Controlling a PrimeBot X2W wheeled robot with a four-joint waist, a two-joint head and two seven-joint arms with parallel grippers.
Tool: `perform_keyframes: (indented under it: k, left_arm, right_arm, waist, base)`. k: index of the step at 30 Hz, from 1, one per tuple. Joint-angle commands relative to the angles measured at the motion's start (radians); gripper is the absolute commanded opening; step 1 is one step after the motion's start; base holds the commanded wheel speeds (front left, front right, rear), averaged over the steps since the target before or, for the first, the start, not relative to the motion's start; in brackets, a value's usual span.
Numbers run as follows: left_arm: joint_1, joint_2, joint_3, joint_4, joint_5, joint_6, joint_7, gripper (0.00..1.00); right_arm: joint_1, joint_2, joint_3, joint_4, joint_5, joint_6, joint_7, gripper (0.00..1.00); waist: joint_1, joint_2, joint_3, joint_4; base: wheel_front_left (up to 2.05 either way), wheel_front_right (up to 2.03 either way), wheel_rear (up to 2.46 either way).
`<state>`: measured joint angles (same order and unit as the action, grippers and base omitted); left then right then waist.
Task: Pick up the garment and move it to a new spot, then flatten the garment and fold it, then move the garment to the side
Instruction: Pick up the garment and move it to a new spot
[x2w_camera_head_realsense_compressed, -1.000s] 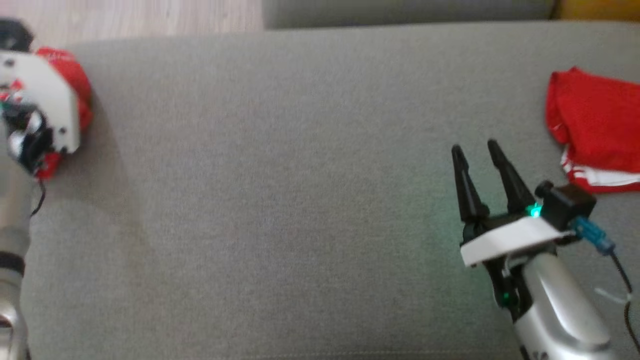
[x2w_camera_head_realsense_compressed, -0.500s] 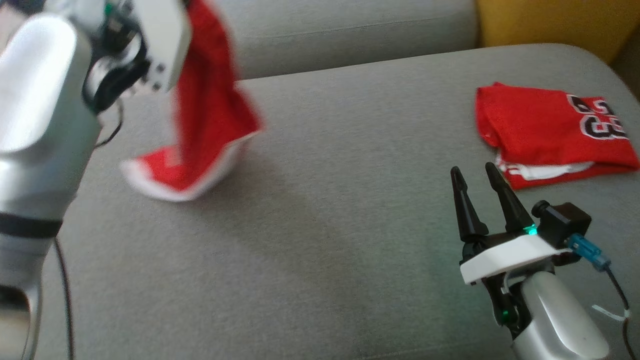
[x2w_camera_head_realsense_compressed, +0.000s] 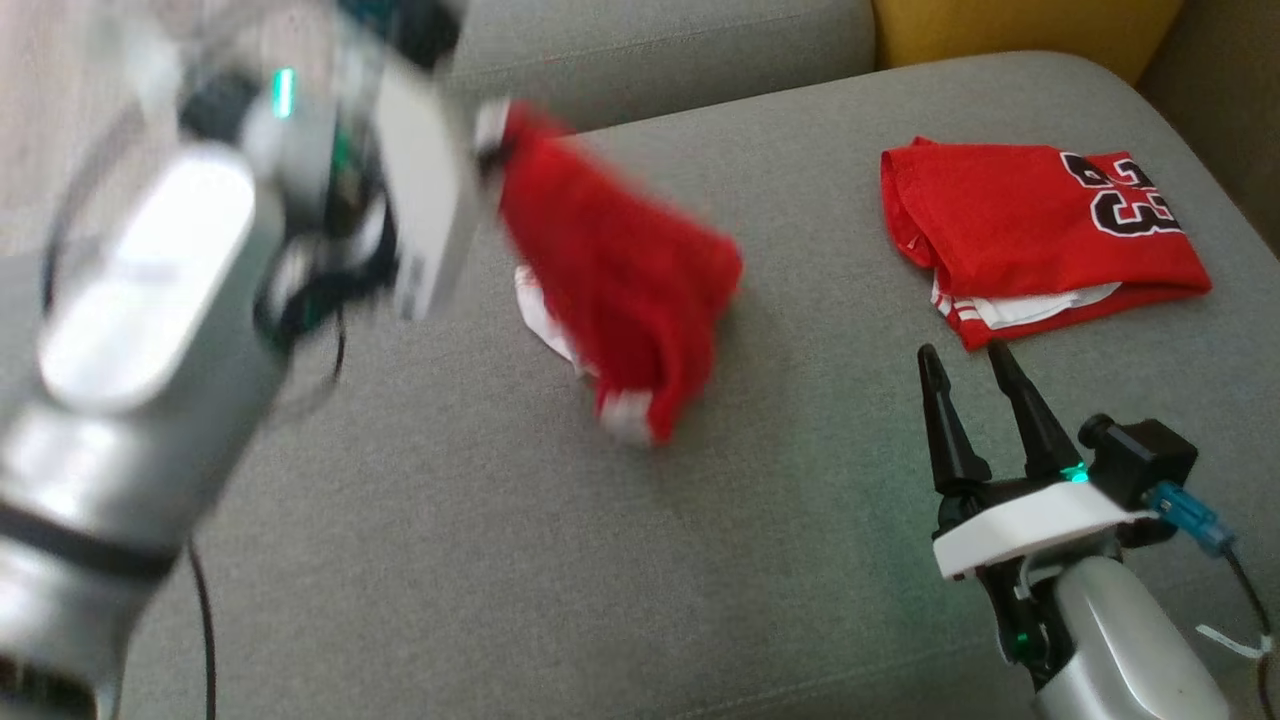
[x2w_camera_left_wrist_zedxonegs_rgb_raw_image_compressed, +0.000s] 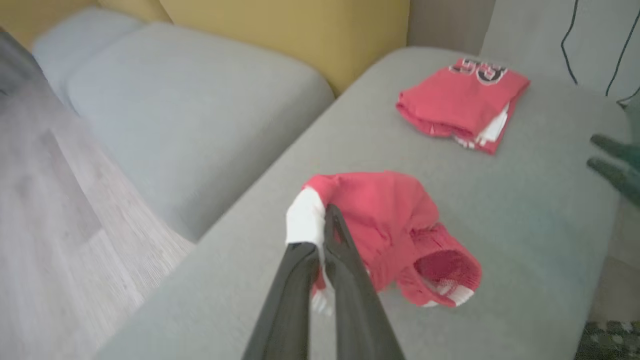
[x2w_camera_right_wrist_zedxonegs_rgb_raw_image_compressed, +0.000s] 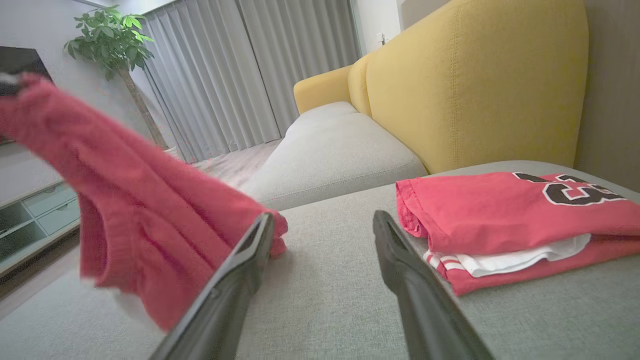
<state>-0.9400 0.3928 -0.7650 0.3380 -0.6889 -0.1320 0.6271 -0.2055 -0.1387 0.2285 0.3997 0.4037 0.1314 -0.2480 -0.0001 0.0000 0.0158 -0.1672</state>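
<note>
One garment (x2w_camera_left_wrist_zedxonegs_rgb_raw_image_compressed: 385, 215) trailing beyond fingertips, pinched between left gripper (x2w_camera_left_wrist_zedxonegs_rgb_raw_image_compressed: 322, 230) fingers; right gripper (x2w_camera_head_realsense_compressed: 965, 365) gaping wide, empty. Relocating apparently underway; flattening, folding, side-placing pending.

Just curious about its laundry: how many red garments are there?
2. One garment hangs from the left gripper over the sofa; the folded garment lies near the right gripper.

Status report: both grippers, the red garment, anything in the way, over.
Left gripper shut on crumpled red garment with white trim, hanging over grey fabric sofa cushion. Right gripper open, empty. Folded red jersey with black numerals lies apart, to the right.
</note>
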Motion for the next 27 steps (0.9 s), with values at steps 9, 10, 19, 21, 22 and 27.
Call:
perform_keyframes:
  k: [9,10,19,21,22,27]
  left_arm:
    - [0.226,0.094,-0.042,0.149,-0.059,0.001,-0.180,0.31]
    - [0.238,0.096,-0.047,0.177,-0.068,0.001,-0.199,0.64]
    - [0.198,0.125,-0.072,0.242,-0.064,0.002,-0.384,1.00]
    - [0.185,0.136,-0.061,0.219,-0.044,0.021,-0.429,1.00]
    - [0.183,0.141,-0.052,0.204,-0.037,0.038,-0.452,1.00]
    - [0.246,0.168,0.028,0.079,-0.015,0.200,-0.611,1.00]
  right_arm:
    - [-0.035,-0.001,0.029,-0.038,0.010,-0.001,-0.001,1.00]
    - [-0.037,-0.002,0.031,-0.037,0.010,-0.001,0.001,1.00]
    - [-0.023,-0.015,0.026,-0.034,0.009,-0.001,0.013,1.00]
    - [-0.016,-0.018,0.021,-0.038,0.008,-0.001,0.014,1.00]
    - [-0.013,-0.019,0.017,-0.041,0.007,-0.001,0.015,1.00]
    - [0.006,-0.021,0.001,-0.063,0.000,-0.001,0.016,1.00]
  waist:
    - [0.0001,0.0000,0.027,-0.002]
    - [0.0001,0.0000,0.028,-0.002]
    - [0.0001,0.0000,0.002,0.032]
    - [0.0001,0.0000,-0.009,0.043]
    - [0.0001,0.0000,-0.014,0.048]
    - [0.0001,0.0000,-0.029,0.070]
  base:
    - [0.00,0.00,0.00]
    - [0.00,0.00,0.00]
    - [0.00,0.00,0.00]
    - [0.00,0.00,0.00]
    - [0.00,0.00,0.00]
    - [0.00,0.00,0.00]
